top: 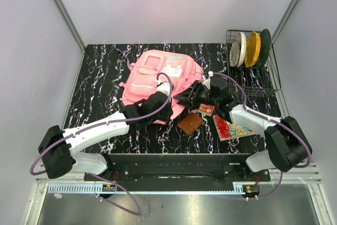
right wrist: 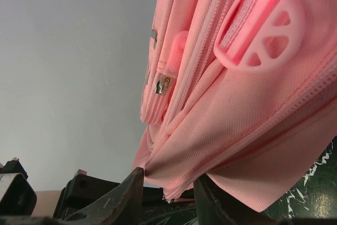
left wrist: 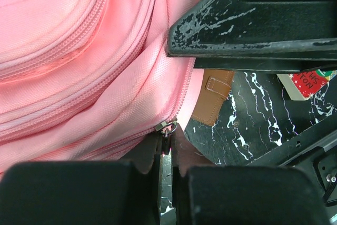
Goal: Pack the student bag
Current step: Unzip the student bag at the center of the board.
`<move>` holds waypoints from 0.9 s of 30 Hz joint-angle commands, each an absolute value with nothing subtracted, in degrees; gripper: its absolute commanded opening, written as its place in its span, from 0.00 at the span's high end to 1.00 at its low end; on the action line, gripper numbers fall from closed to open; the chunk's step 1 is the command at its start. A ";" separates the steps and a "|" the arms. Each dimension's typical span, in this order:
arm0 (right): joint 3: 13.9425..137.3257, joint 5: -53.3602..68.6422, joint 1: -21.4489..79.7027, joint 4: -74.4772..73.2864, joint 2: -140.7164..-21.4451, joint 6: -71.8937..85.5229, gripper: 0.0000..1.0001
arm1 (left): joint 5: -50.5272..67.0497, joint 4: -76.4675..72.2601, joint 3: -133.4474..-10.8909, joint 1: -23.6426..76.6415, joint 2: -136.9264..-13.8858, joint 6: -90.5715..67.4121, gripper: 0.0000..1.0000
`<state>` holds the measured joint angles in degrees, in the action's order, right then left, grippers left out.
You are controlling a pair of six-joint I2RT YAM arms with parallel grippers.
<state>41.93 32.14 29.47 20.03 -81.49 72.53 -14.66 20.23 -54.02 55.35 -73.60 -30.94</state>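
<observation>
The black marbled bench (top: 100, 82) carries the pink student bag (top: 152, 75), lying flat at mid-bench. At its right edge the right end effector (right wrist: 167, 183) is opening around a fold of bag fabric. At the near edge the left end effector (left wrist: 166, 169) is pinched tight on the zipper pull (left wrist: 167, 128).

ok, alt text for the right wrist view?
Close-up of the pink student bag, a fold of its lower edge between the open jaws of the right tool. A round pink strap buckle sits top right, a silver zipper pull left, grey wall behind.
</observation>
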 commanded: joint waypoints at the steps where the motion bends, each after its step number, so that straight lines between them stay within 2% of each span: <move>1: 41.22 30.41 29.71 26.45 -78.49 73.56 0.52 | -14.59 14.86 -54.14 56.60 -72.33 -30.50 1.00; 2: 41.05 32.15 29.71 27.59 -78.57 74.17 0.50 | -14.76 14.85 -54.31 56.60 -72.42 -30.15 1.00; 5: 42.79 33.57 29.71 25.17 -78.14 74.09 0.32 | -16.34 16.17 -54.67 56.69 -72.60 -30.15 1.00; 6: 43.06 32.97 29.79 23.40 -77.53 72.96 0.30 | -16.43 16.08 -54.58 56.69 -72.34 -30.49 1.00; 12: 41.31 32.61 29.80 23.03 -73.22 76.63 0.29 | -17.14 15.64 -55.37 56.69 -72.86 -30.50 1.00; 22: 39.73 32.87 29.80 25.31 -77.35 78.31 0.30 | -16.26 14.50 -56.69 56.87 -73.04 -30.50 1.00; 27: 40.43 28.40 29.88 15.56 -73.31 73.13 0.29 | -17.93 15.64 -57.04 56.87 -72.34 -31.03 1.00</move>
